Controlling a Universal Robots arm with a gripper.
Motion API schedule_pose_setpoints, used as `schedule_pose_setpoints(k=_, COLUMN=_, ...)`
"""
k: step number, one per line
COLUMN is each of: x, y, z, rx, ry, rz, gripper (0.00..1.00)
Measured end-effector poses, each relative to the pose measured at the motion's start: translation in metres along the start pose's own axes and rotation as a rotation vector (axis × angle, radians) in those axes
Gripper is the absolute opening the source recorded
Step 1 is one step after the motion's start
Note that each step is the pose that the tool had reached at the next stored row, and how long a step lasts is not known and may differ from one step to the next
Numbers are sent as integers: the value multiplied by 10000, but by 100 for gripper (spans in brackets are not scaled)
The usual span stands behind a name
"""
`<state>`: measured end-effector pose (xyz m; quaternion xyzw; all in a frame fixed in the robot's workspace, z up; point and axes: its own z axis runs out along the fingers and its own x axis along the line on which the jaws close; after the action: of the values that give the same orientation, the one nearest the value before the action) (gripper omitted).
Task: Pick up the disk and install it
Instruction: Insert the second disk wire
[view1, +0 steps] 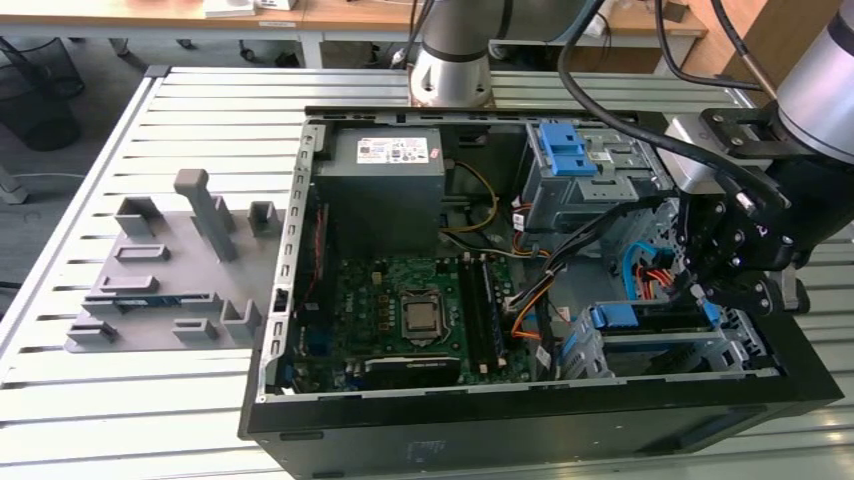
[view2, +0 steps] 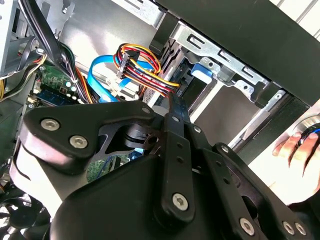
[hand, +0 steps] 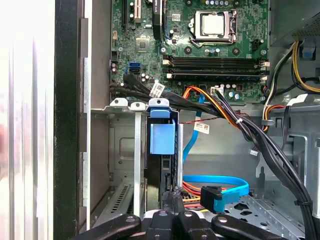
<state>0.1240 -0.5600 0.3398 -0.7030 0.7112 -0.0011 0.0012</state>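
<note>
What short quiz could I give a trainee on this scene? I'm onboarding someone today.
1. True or false: the computer case has its side panel closed.
2. The hand is nearest to: A) the power supply, B) the drive cage, C) the grey fixture.
3. What colour is the bracket on the disk standing in the drive cage?
Key: 1 false; 2 B; 3 blue.
</note>
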Motion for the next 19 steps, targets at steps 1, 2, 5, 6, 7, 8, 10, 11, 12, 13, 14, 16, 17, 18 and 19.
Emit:
schedule_pose_setpoints(k=1, x=0, y=0, z=0, rx=0, ry=0, rz=0, gripper=11)
schedule_pose_setpoints(k=2, x=0, y=0, z=0, rx=0, ry=-1, rz=0, gripper=11)
schedule_pose_setpoints(k=5, x=0, y=0, z=0, rx=-1, ry=0, rz=0, gripper=11)
schedule_pose_setpoints(k=6, x=0, y=0, z=0, rx=-1, ry=0, rz=0, gripper=11)
schedule_pose_setpoints(k=7, x=0, y=0, z=0, rx=-1, ry=0, rz=0, gripper=11)
schedule_pose_setpoints(k=8, x=0, y=0, z=0, rx=-2, ry=0, rz=0, gripper=11)
schedule_pose_setpoints(k=10, x=0, y=18, z=-1, rx=5, ry=1, rz=0, gripper=11)
schedule_pose_setpoints(k=11, x=1, y=22, z=0, rx=5, ry=1, rz=0, gripper=11)
schedule_pose_setpoints(k=12, x=0, y=37, z=1, rx=5, ry=-1, rz=0, gripper=11)
schedule_pose_setpoints(k=13, x=0, y=57, z=0, rx=6, ry=0, rz=0, gripper=11)
schedule_pose_setpoints(k=14, x=1, y=70, z=1, rx=5, ry=-2, rz=1, gripper=11)
schedule_pose_setpoints(k=16, x=1, y=74, z=-2, rx=6, ry=0, rz=0, gripper=11)
schedule_pose_setpoints(k=17, x=1, y=74, z=-13, rx=6, ry=4, rz=0, gripper=11)
schedule_pose_setpoints(k=18, x=1, y=74, z=-27, rx=6, ry=0, rz=0, gripper=11)
schedule_pose_setpoints(k=19, x=1, y=73, z=-52, rx=6, ry=2, rz=-1, gripper=11)
